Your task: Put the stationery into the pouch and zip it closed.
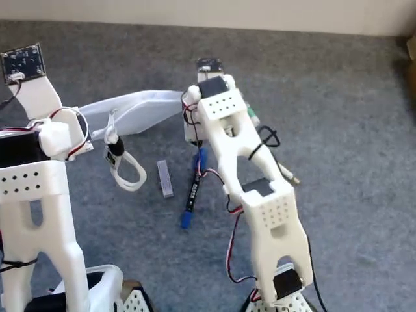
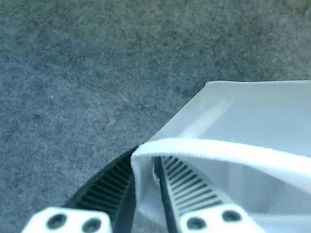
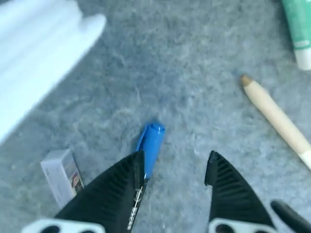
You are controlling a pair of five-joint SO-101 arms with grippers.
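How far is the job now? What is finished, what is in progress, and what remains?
Done: nothing looks packed yet. In hand: the left hand grips the edge of the pouch; the right hand hangs open over the blue pen. Left: the pen, the small box, the pencil and the green tube all lie on the grey surface outside the pouch, so all must go in, then the zip closed.

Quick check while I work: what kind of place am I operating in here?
Probably a small indoor tabletop workspace, a hobby or lab setup: a grey carpet-like mat covers the surface, white plastic robot arms stand on it, and a white pouch and a blue pen are the work pieces.
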